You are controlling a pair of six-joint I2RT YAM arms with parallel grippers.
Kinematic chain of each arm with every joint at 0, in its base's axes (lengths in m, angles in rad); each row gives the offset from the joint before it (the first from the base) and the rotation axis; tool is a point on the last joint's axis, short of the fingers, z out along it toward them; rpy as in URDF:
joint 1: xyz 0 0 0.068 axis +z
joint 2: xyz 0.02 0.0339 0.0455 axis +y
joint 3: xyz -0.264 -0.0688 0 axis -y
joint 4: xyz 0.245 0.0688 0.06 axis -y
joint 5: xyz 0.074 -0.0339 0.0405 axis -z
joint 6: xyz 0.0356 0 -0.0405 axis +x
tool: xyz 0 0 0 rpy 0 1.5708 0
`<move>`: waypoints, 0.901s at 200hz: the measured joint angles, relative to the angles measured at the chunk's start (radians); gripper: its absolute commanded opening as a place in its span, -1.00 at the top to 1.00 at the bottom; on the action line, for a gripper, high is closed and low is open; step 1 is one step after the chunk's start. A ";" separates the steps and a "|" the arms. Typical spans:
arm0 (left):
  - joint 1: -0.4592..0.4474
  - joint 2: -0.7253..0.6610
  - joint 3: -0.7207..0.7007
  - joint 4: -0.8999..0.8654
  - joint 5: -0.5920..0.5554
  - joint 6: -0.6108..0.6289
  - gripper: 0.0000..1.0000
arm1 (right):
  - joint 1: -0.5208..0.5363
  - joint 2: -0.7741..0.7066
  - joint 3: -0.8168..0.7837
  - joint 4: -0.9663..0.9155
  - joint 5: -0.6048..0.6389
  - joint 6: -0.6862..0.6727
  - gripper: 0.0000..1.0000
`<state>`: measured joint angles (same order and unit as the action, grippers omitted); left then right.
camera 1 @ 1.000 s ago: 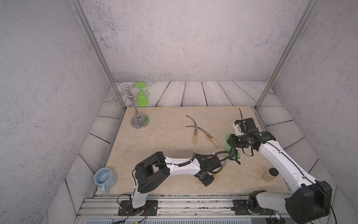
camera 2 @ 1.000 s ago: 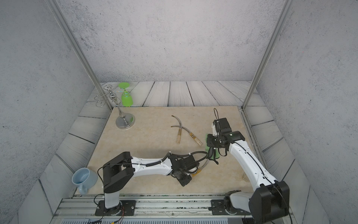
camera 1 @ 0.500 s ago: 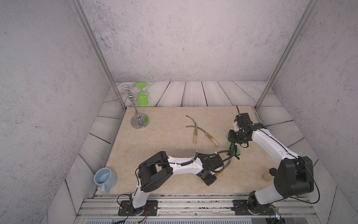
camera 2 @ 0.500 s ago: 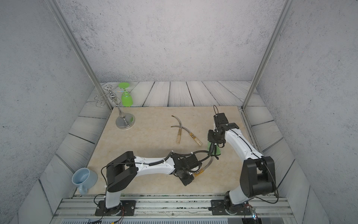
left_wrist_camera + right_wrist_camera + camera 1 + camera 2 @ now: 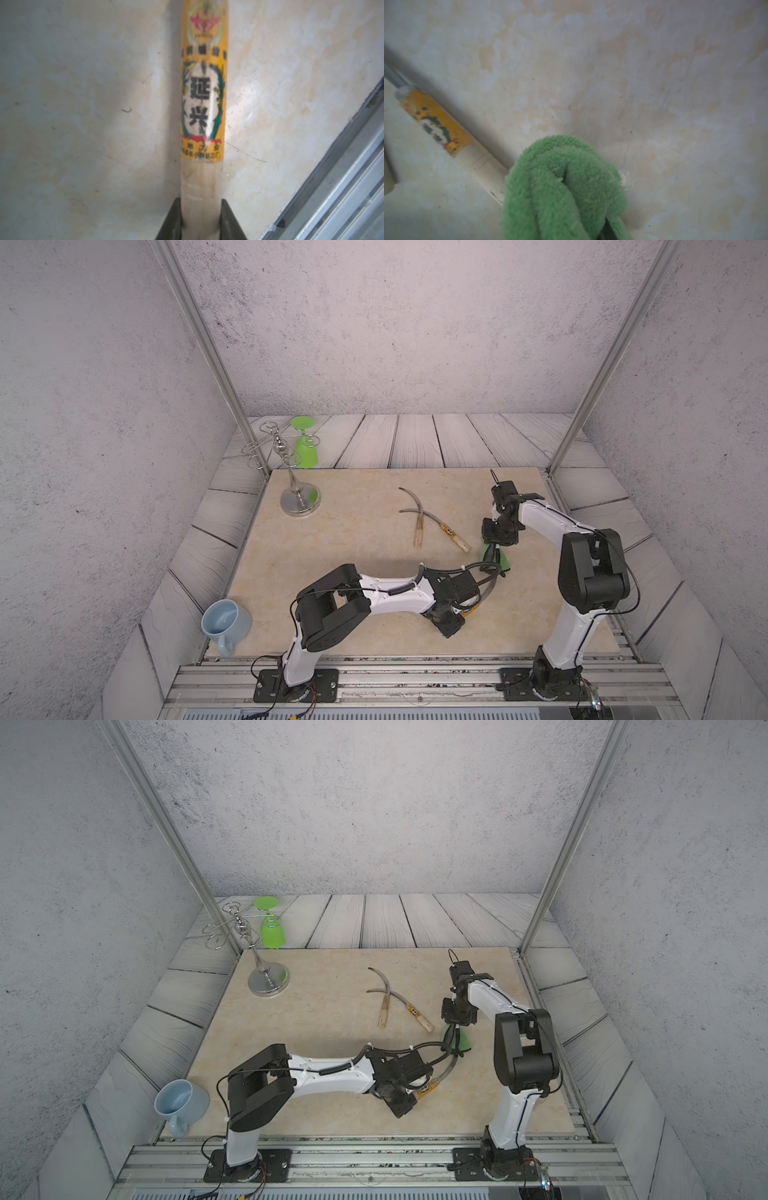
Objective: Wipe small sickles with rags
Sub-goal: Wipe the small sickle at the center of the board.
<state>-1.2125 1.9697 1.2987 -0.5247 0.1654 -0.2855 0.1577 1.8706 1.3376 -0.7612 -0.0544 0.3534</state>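
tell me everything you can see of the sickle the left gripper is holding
The sickle has a pale wooden handle with an orange printed label and a thin curved grey blade. The left gripper is shut on the handle's bare end. The blade arcs toward the green rag; whether its tip touches it is unclear.

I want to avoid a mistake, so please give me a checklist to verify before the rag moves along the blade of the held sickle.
1. Grip of left pincer on held sickle: ok, shut on its handle.
2. Grip of right pincer on green rag: ok.
3. Rag touching held blade: cannot tell.
4. Room beside rag: not ok, the handle of the spare labelled sickle lies close.
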 measured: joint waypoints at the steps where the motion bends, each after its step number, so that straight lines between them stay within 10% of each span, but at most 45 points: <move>1: 0.000 0.000 0.000 0.000 0.000 0.000 1.00 | 0.000 0.002 -0.001 -0.001 0.001 0.000 0.40; 180: 0.072 0.016 0.031 -0.035 0.076 -0.017 1.00 | 0.025 -0.178 -0.330 0.164 -0.032 0.048 0.41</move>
<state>-1.1400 1.9862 1.3293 -0.5602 0.2409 -0.3027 0.1825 1.6924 1.0080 -0.5968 -0.0868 0.4015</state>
